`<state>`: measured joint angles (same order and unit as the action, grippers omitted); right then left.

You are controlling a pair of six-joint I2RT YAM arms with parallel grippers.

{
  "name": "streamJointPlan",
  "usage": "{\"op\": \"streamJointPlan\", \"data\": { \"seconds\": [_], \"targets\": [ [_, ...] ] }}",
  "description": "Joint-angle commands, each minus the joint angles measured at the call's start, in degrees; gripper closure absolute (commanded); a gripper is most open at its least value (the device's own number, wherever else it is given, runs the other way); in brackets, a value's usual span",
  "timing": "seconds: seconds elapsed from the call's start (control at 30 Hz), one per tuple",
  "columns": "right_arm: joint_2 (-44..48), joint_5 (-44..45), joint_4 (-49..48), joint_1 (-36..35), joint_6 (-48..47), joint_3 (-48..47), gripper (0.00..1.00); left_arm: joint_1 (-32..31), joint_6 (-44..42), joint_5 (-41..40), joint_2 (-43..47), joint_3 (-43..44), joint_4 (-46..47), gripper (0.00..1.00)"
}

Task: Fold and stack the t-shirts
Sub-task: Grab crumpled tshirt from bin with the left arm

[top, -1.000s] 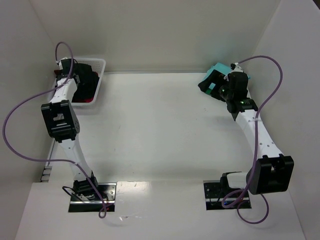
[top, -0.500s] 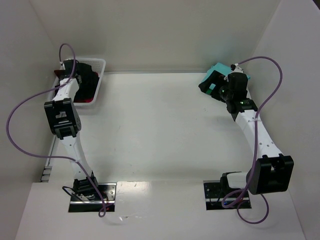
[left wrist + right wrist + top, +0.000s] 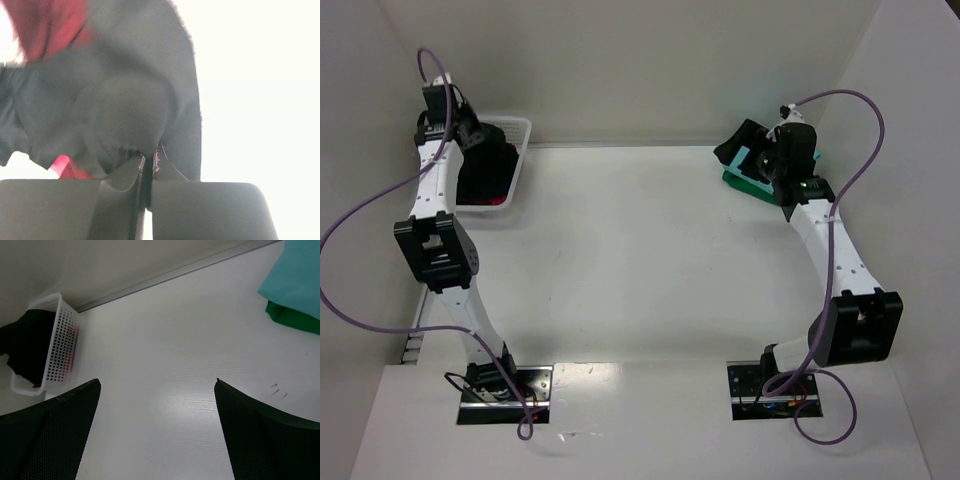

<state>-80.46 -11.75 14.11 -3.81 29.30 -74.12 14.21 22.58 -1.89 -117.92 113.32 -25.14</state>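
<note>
- The white table (image 3: 640,260) fills the middle of the overhead view, bare between the two arms.
- The left arm (image 3: 435,250) reaches up along the left wall to the far-left corner; the right arm (image 3: 835,265) stretches to the far-right corner.
- The black t-shirt (image 3: 125,100) is bunched up and hangs from the left gripper over the basket, with its lower part down inside it.
- The white lattice basket (image 3: 520,135) sits in the far-left corner against the back wall.
- A teal t-shirt (image 3: 295,275) lies folded on a dark green t-shirt (image 3: 292,320) at the far-right corner of the table, just beside the right gripper.
- A red t-shirt (image 3: 50,25) shows behind the black one in the left wrist view, and red cloth also peeks out below the black fold.
- The left gripper (image 3: 148,165) is pinched tight on a fold of the black t-shirt, jaws nearly touching.
- The right gripper (image 3: 157,382) stands wide apart above the bare table, holding nothing.
</note>
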Motion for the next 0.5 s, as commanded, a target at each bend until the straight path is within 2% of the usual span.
{"op": "streamJointPlan", "data": {
  "seconds": [0.0,0.03,0.1,0.2,0.27,0.37,0.47],
  "targets": [
    [-0.52,-5.01,-2.16,0.21,-2.31,-5.99,0.00,-4.40,-2.51,18.34,7.46,14.38,-9.39,1.00],
    [-0.83,-7.98,-2.16,0.21,-3.10,-7.14,0.00,-6.09,-2.20,24.90,8.01,17.09,-11.32,1.00],
    [-0.84,-10.21,-2.16,0.21,-3.11,-8.04,0.00,-10.78,-2.19,27.34,9.41,19.19,-12.72,1.00],
    [1.44,-10.49,-1.63,-0.31,-3.11,-8.85,0.00,-17.61,-2.51,28.19,11.66,20.98,-13.45,1.00],
    [4.88,-8.55,-1.35,-0.32,-3.63,-8.32,0.00,-26.34,-2.72,29.13,12.58,21.76,-13.70,1.00],
    [9.67,-6.51,0.80,-0.32,-4.16,-6.86,0.00,-33.42,-2.34,28.09,13.98,20.62,-14.47,1.00],
    [13.87,-3.37,2.51,-0.32,-4.16,-4.32,0.00,-37.05,-2.70,26.25,16.34,17.23,-15.37,0.99]
  ]
}}
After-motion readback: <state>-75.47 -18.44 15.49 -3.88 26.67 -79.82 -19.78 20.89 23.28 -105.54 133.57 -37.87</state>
